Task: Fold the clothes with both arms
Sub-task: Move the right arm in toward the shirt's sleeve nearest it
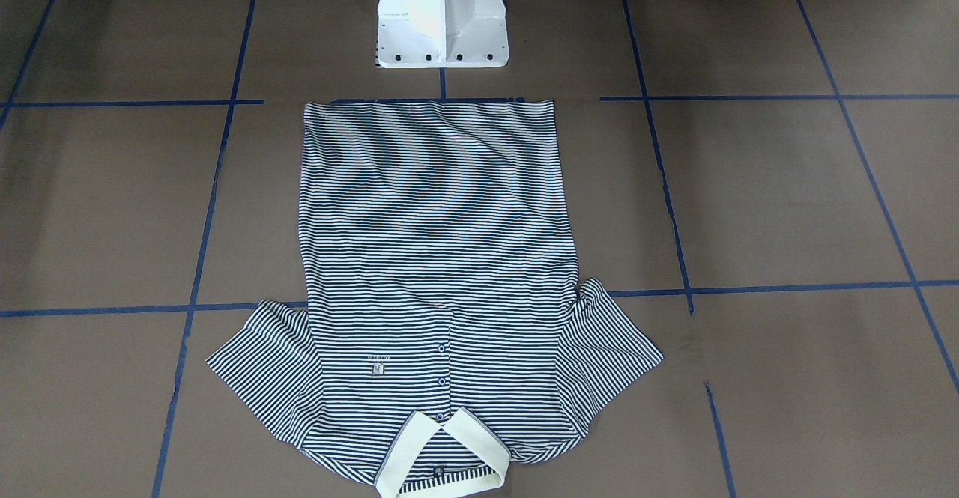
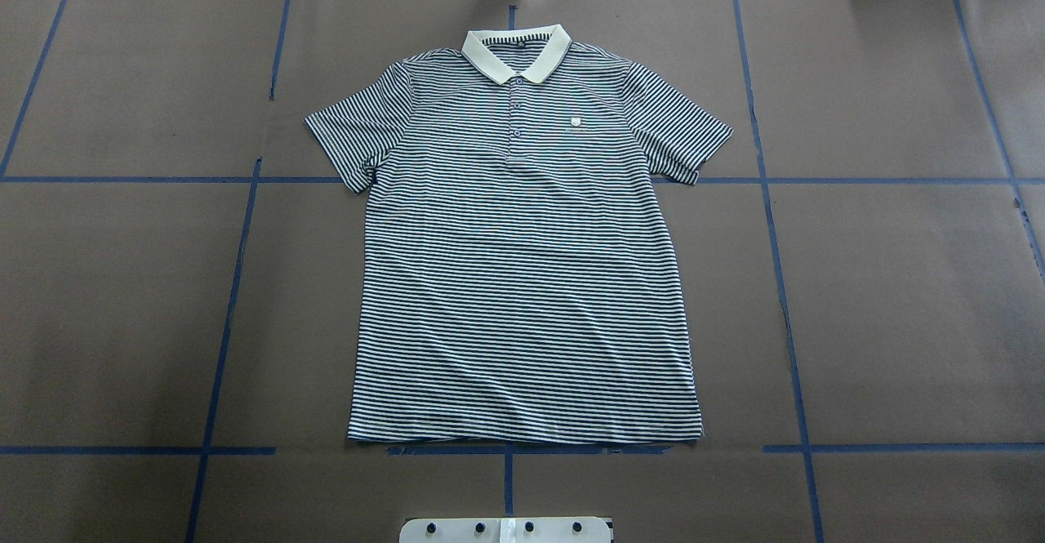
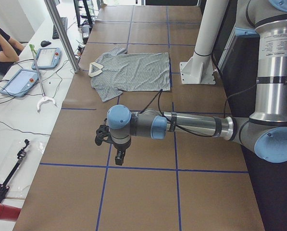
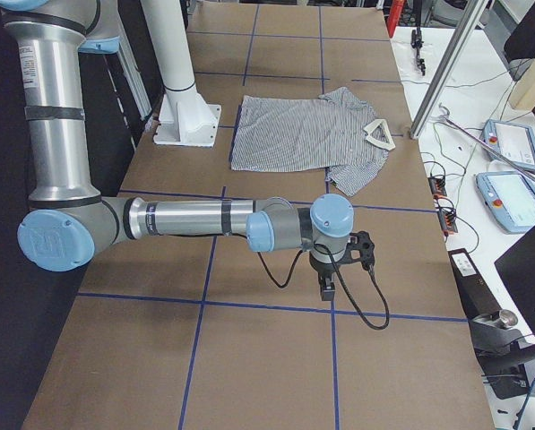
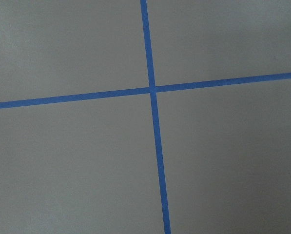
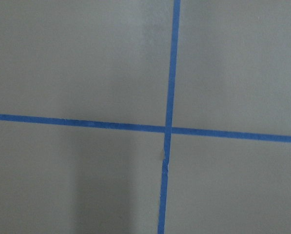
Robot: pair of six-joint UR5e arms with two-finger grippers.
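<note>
Across the front-facing frame, a matte brown table gridded with blue tape is carrying the striped polo shirt, which is lying flat at centre. Overhead, its cream collar is sitting top-centre. In the side views, the left gripper and right gripper are hovering mid-frame, well apart from the shirt, and I cannot tell their finger spread. Both wrist views are showing only tape crossings.

A short-sleeved polo shirt with thin navy-and-white stripes lies flat, face up and unfolded on the table, sleeves spread, its plain cream collar farthest from the robot. The grey jointed left arm and right arm stretch low over opposite table ends, well apart from the shirt.
</note>
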